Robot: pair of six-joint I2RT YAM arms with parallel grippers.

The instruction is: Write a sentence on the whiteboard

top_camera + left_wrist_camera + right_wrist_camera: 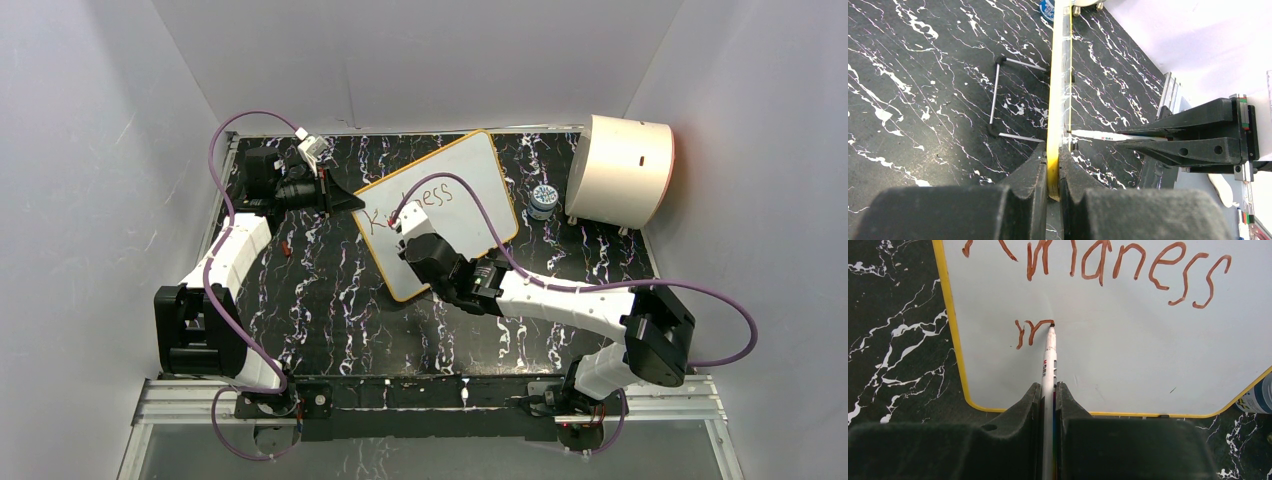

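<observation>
Overhead, the whiteboard [470,185] sits angled at centre frame on the counter [320,300]. From the left wrist, the left pincer [1053,167] clamps its yellow rim, low centre. From the right wrist, the right pincer [1048,392] grips a marker [1049,352], whose tip touches the second line of the sentence [1096,262].

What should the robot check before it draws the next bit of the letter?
1. Marker tip touching the whiteboard: ok.
2. Right jaws shut on the marker: ok.
3. Left jaws clamping the whiteboard's yellow rim: ok.
4. First line, "Kindness", finished: ok.
5. Second line finished: not ok, only its first strokes.
6. Bare board right of the tip: ok.
</observation>
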